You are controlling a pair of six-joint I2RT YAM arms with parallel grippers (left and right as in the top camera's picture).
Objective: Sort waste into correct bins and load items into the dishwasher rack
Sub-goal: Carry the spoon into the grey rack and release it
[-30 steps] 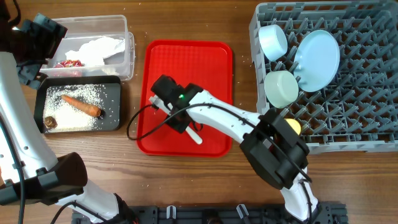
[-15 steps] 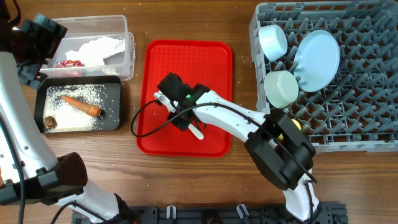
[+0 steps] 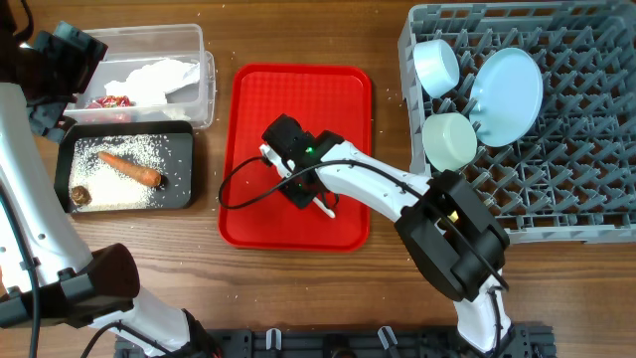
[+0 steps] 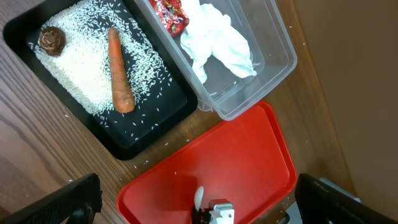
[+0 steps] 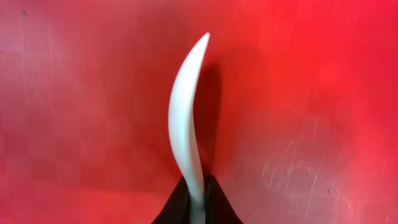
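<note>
- The left gripper [image 4: 196, 180] hangs over the black tray [image 3: 189, 164] and the clear tub [image 3: 204, 94], fingers spread wide and empty. A careless drop could scatter the rice [image 4: 74, 59].
- On the red serving tray [image 3: 298, 89], the right gripper [image 5: 198, 202] pinches one end of the white plastic spoon [image 5: 186, 124]. Held so near its end, the thin, curved spoon may pivot or slip.
- At the dishwasher rack [image 3: 556, 189], the spoon could clip the mint-green bowl [image 3: 449, 140] or drop between the pegs.

1. Right arm [image 3: 373, 187]: smooth white tubes joined by bulky black joints.
2. Right gripper [image 5: 197, 208]: black, blocky, with a small green light [image 3: 309, 151].
3. Thin black cable [image 3: 223, 189] alongside.
4. Left arm [image 3: 25, 214]: same white and black.
</note>
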